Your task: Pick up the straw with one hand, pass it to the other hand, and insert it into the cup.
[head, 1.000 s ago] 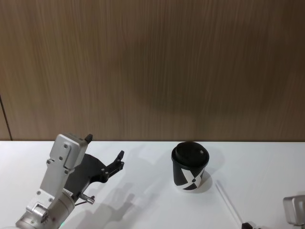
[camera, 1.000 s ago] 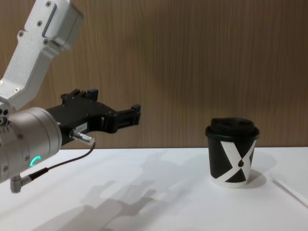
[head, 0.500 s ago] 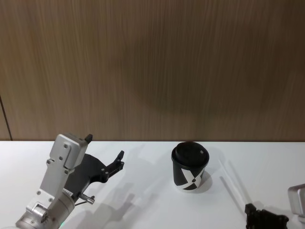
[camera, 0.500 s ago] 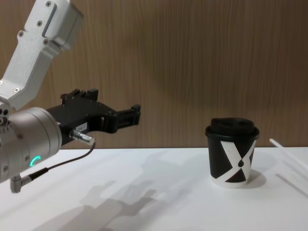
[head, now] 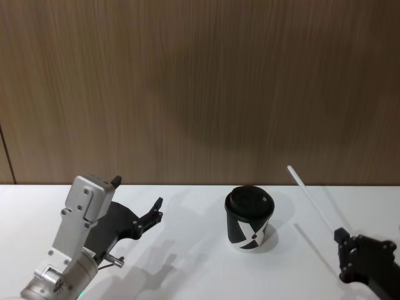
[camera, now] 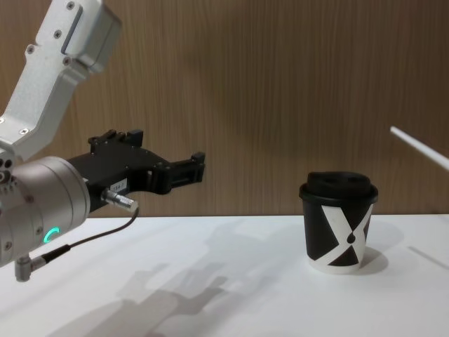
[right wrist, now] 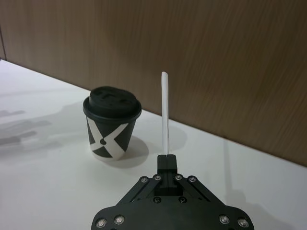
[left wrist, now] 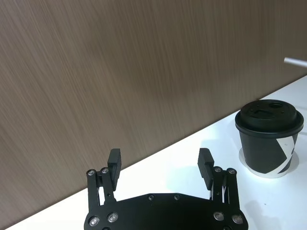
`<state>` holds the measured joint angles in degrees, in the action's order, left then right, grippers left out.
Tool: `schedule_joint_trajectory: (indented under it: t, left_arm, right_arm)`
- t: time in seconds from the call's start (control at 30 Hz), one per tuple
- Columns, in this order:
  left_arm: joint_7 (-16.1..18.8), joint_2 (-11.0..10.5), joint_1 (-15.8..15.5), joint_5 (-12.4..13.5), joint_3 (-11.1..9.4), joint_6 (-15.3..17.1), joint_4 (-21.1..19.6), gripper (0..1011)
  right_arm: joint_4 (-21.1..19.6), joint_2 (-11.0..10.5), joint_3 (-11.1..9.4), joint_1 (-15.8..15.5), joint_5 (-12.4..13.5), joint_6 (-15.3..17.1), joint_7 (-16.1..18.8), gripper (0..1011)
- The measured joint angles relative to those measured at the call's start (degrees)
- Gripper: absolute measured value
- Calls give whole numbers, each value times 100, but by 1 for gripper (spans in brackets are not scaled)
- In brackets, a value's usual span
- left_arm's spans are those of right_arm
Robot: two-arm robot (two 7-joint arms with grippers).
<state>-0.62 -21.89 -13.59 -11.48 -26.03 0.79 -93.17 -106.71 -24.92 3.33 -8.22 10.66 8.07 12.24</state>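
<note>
Straw (right wrist: 165, 110) pinched in right hand (right wrist: 168, 160) beside cup (right wrist: 112, 125); left hand (left wrist: 160, 158) spread.

You seem to be working in a robot test room or demo corner, not a home. A smooth white table (camera: 266, 309) butts against a wall (head: 200, 87) of brown wood-grain panels. A dark vertical seam (head: 7, 156) runs between panels at its left.
</note>
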Motion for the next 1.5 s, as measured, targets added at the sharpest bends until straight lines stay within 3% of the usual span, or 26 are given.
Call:
schedule_joint_trajectory:
  t: [0.27,0.6,1.03,1.5]
  left_arm:
    - [0,0,0,0,0,0,0,1003]
    - [0,0,0,0,0,0,0,1003]
    - [0,0,0,0,0,0,0,1003]
    - [0,0,0,0,0,0,0,1003]
  right_arm:
    - [-36,-299,-121,121,40,-372,430,0]
    - [-15,-612,-161,249,288,-843,1043,0]
    - [172,-869,5,572,702,-1432,1864,0]
    - [481,-969,305,1085,1013,-1776,2487,0]
